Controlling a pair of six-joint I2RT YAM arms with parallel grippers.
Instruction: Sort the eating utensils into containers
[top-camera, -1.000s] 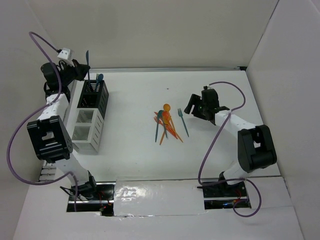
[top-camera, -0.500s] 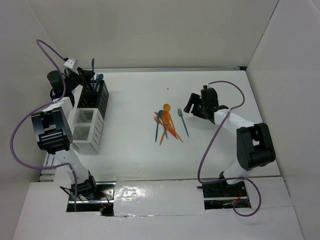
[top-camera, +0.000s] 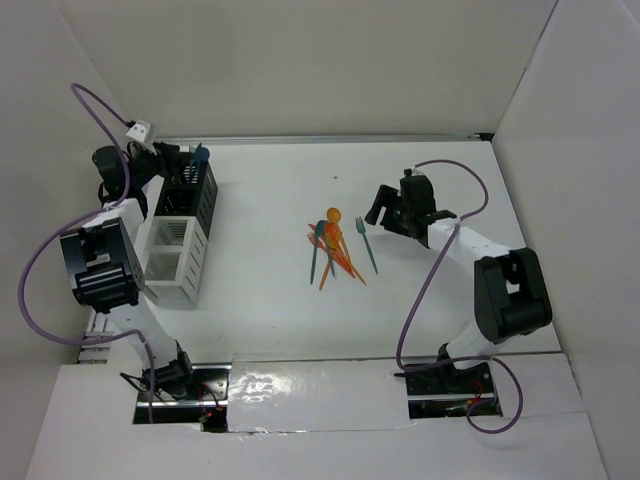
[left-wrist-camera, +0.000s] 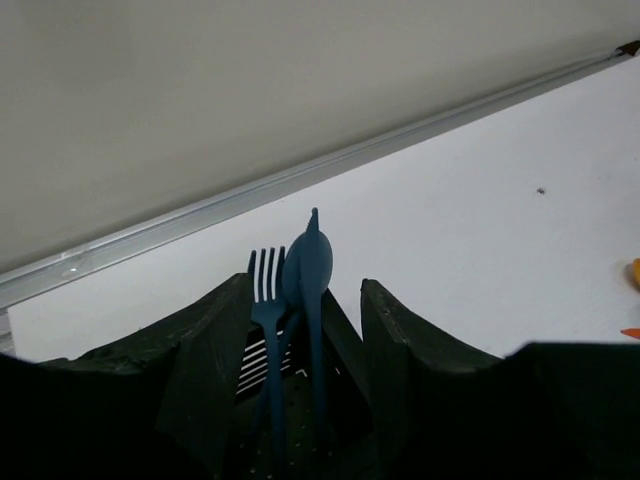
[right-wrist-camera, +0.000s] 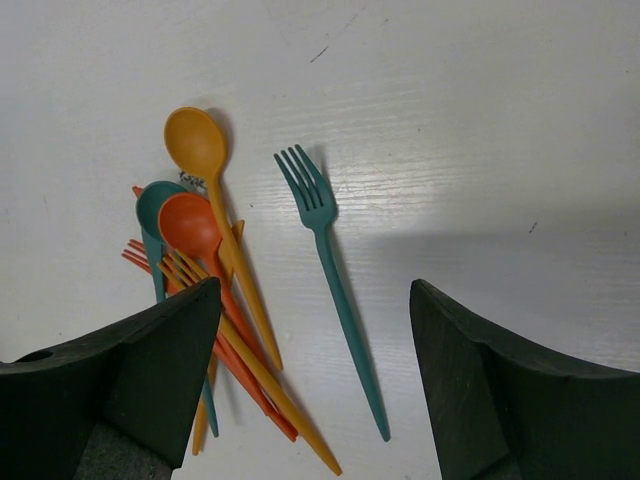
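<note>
While your left gripper (left-wrist-camera: 305, 300) hangs with its jaws apart over the black mesh bin (top-camera: 190, 195) at the far left of the tabletop (top-camera: 270, 190), a teal fork (left-wrist-camera: 266, 300) and a teal spoon (left-wrist-camera: 312, 260) stand upright inside it, between the fingers. Your right gripper (right-wrist-camera: 315, 300), jaws wide and holding nothing, hovers to the right of the pile of orange and teal utensils (right-wrist-camera: 200, 270) mid-tabletop. A lone teal fork (right-wrist-camera: 330, 270) lies just right of that pile. The white bins (top-camera: 172, 250) adjoin the black one's near side.

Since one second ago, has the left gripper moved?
Yes. The left gripper moved lower over the far end of the black mesh bin, open around the teal fork and spoon inside.
</note>
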